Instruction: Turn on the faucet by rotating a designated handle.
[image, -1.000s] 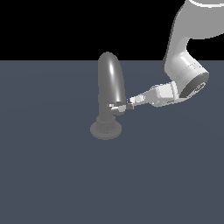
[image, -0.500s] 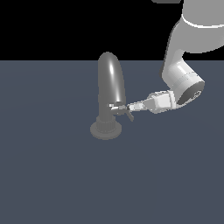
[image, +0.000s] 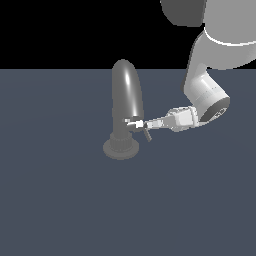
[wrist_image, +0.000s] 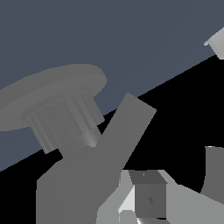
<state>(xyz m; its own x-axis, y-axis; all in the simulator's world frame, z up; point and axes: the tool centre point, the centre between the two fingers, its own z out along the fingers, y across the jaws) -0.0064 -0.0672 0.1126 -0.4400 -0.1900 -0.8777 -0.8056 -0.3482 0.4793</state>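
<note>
Barely any closer in or lower than half a second back: claw (image: 141, 125) still right up at the faucet (image: 127, 97), tips at the lower stem. Handle (image: 146, 135) poking out sideways just under the claw tips, down near the ribbed collar, looking angled a touch further downward than a second ago, so probably being pushed round already; rotation likely under way, not finished. Arm reaching in nearly level from the exterior view's right, forearm sloping down, wrist bent to lay the fingers flat toward the stem. In the wrist view, faucet base and collar (wrist_image: 61, 114) looming close ahead, a grey bar (wrist_image: 124, 131) slanting across in front. Opening of the claw: cannot tell from either view, nor whether anything is pinched. Faucet standing upright on the tabletop (image: 60, 200).
</note>
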